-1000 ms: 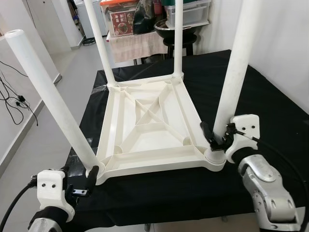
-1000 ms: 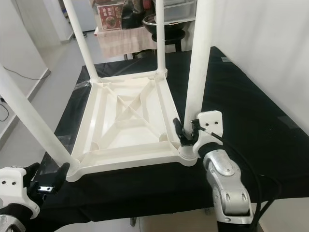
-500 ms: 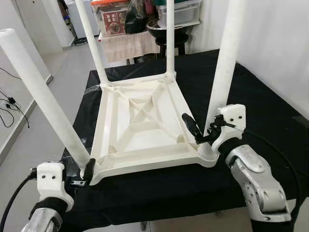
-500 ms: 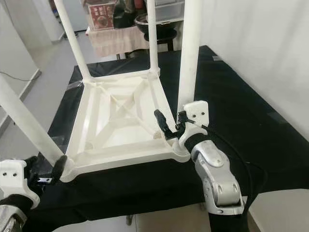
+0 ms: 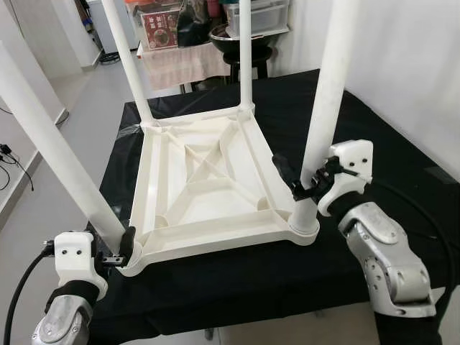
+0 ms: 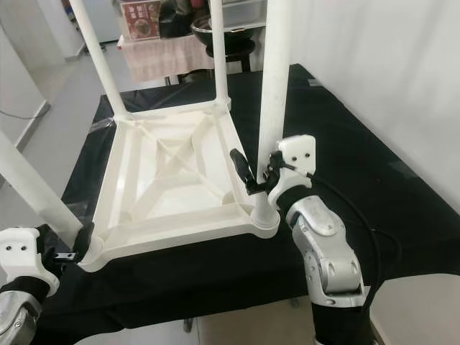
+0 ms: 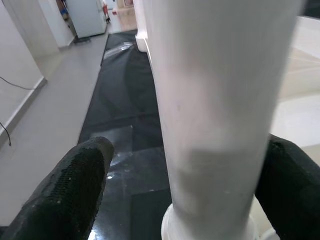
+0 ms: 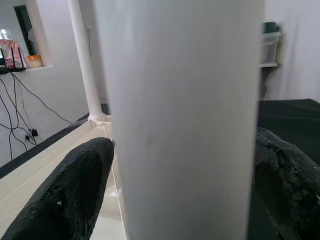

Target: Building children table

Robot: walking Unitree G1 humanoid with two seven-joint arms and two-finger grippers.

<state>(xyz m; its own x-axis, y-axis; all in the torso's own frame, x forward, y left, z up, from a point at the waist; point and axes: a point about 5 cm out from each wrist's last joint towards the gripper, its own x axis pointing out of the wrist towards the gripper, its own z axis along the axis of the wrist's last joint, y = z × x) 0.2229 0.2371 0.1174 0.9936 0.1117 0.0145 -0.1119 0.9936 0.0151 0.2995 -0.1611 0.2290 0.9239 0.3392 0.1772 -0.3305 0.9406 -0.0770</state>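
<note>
Since the earlier frames my head camera has swung, so the whole scene sits differently. Against the table itself, my right gripper [image 5: 296, 188] now straddles the near right leg [image 5: 325, 100] higher above its socket, and my left gripper [image 5: 123, 248] has closed up on the base of the near left leg [image 5: 50, 144].

Nearest me, at lower left of the left eye view, the left fingers [image 7: 65, 195] sit spread on either side of that leg just above its collar. I cannot tell whether they touch it. At centre right, the right fingers [image 8: 60, 200] are likewise spread around their leg, with gaps visible at the sides.

The children's table [image 5: 208, 187] lies upside down on the black cloth [image 5: 359, 122] in mid-frame, with four legs pointing up. Beyond it, at the top, stand a stool [image 5: 241, 54] and storage boxes [image 5: 262, 14].

I judge it to be moulded plastic: light, stiff and smooth enough to slip. Gripping low on the legs, near the sockets, should give me the best control.

The wrist views show the finger gaps that the eye views hide, while the eye views alone show that all four legs are standing in their corners.
</note>
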